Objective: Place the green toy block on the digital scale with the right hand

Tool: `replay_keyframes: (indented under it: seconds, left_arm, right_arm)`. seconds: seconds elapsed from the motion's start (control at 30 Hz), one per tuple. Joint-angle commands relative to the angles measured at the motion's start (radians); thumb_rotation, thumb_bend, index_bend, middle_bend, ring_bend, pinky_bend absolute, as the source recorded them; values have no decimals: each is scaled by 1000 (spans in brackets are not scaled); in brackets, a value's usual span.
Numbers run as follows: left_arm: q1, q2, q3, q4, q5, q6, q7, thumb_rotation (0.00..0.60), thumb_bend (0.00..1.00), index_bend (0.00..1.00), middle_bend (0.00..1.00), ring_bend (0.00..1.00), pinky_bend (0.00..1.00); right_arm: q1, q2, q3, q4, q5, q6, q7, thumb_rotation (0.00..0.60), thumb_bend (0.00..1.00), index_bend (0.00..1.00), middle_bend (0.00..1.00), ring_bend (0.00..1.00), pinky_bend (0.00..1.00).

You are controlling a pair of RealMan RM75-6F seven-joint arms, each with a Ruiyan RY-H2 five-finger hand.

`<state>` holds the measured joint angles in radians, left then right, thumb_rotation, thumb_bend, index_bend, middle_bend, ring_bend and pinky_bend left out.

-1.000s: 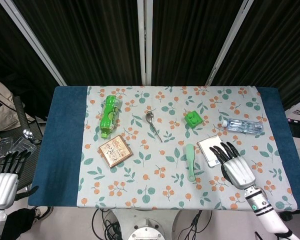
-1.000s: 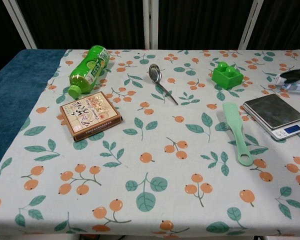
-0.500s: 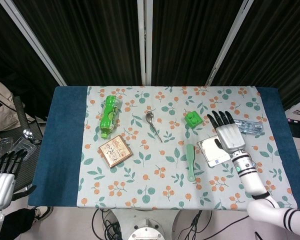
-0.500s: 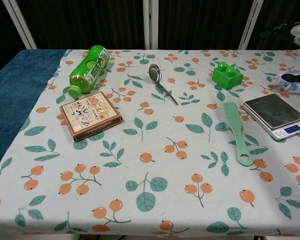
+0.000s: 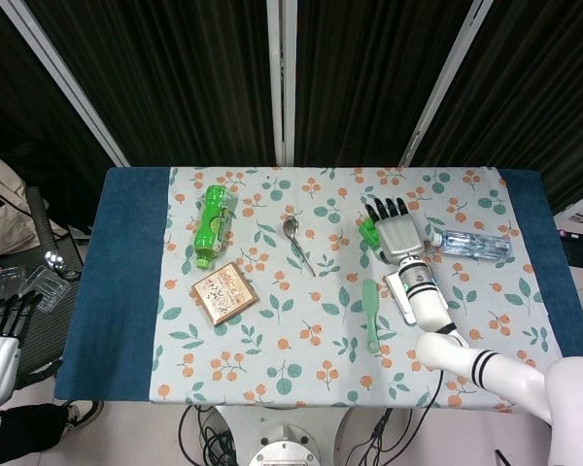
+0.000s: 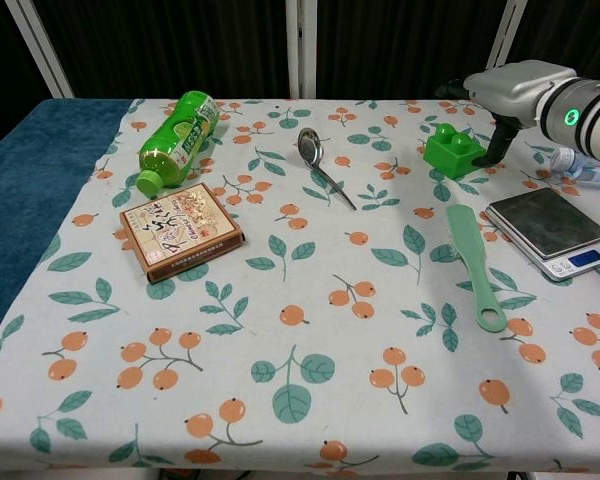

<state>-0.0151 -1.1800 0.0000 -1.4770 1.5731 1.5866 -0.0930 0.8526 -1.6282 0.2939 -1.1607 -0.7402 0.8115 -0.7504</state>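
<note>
- Green toy block [image 6: 454, 150]: sits on the counter [image 6: 280, 420] in the right half, toward the far edge, just beyond the scale; not lifted.
- Right robot hand [image 5: 395, 233]: hovers just to the right of the block, palm down, fingers spread and extended toward the far edge, holding nothing; in the chest view its thumb hangs down just beside the block's right side, contact cannot be told.
- Digital scale [image 6: 552, 229]: silver platform with a blue display, near the right edge, nearer the front than the block; nothing rests on it.
- Left robot hand [image 5: 0, 340]: off the counter's left edge, low at the frame corner, fingers straight and apart, empty.
- Pale green brush [image 6: 475, 264]: lies lengthwise just left of the scale.
- Clear water bottle [image 5: 471, 243]: on its side by the right edge, beyond the scale.
- Metal spoon [image 6: 322, 165]: mid-counter, toward the far edge.
- Green drink bottle [image 6: 177, 137]: on its side in the far left part of the patterned cloth.
- Brown box [image 6: 181, 230]: flat, just in front of the green drink bottle.
</note>
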Motion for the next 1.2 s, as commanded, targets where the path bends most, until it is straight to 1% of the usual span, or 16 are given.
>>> replay_keyframes:
  seconds: [0.03, 0.2, 0.37, 0.47, 0.6, 0.67, 0.73, 0.8, 0.9, 1.03, 1.13, 1.2]
  left_arm:
    - [3, 1, 0, 4, -3, 0, -5, 600, 52, 26, 27, 0, 0]
    - [7, 4, 4, 11, -4, -1, -19, 600, 52, 26, 27, 0, 0]
    - [10, 8, 2, 15, -5, 4, -27, 600, 53, 26, 27, 0, 0]
    - [11, 10, 2, 15, -6, 4, -27, 600, 53, 26, 27, 0, 0]
    - [9, 10, 2, 15, -6, 0, -27, 600, 52, 26, 27, 0, 0]
    - [9, 9, 2, 14, -5, -1, -26, 600, 53, 26, 27, 0, 0]
    - [9, 10, 2, 13, -5, -2, -24, 600, 53, 26, 27, 0, 0]
    - [9, 10, 2, 12, -5, -3, -22, 600, 52, 26, 27, 0, 0]
    - [9, 12, 2, 10, -6, -4, -20, 600, 52, 26, 27, 0, 0]
    - [8, 15, 0, 4, -4, -4, -15, 600, 52, 26, 26, 0, 0]
    - [7, 16, -1, 0, -3, -4, -12, 600, 52, 26, 27, 0, 0]
    - [7, 17, -1, -3, -3, -3, -10, 600, 53, 26, 26, 0, 0]
  right_arm:
    - [31, -29, -13, 34, 54, -18, -42, 600, 207, 0, 0, 0, 0]
    - [68, -46, -46, 69, 139, -45, -103, 600, 213, 0, 0, 0, 0]
    - [101, -65, -70, 100, 204, -39, -155, 600, 230, 0, 13, 0, 0]
    - [112, -73, -80, 111, 203, -24, -162, 600, 243, 0, 74, 0, 0]
    - [115, -84, -96, 126, 188, 4, -164, 600, 270, 0, 215, 0, 0]
    - [114, -91, -101, 137, 182, 19, -164, 600, 280, 0, 254, 0, 0]
    - [111, -97, -107, 148, 174, 26, -159, 600, 290, 0, 266, 0, 0]
    - [108, -100, -110, 156, 161, 32, -151, 600, 302, 50, 281, 0, 0]
    - [101, -108, -116, 169, 127, 49, -130, 600, 312, 200, 332, 0, 0]
    - [93, -104, -116, 166, 92, 54, -101, 600, 320, 339, 396, 30, 0]
    - [86, -96, -116, 155, 59, 65, -79, 600, 325, 390, 439, 55, 0]
    - [81, -83, -114, 134, 42, 74, -66, 600, 325, 397, 445, 56, 0]
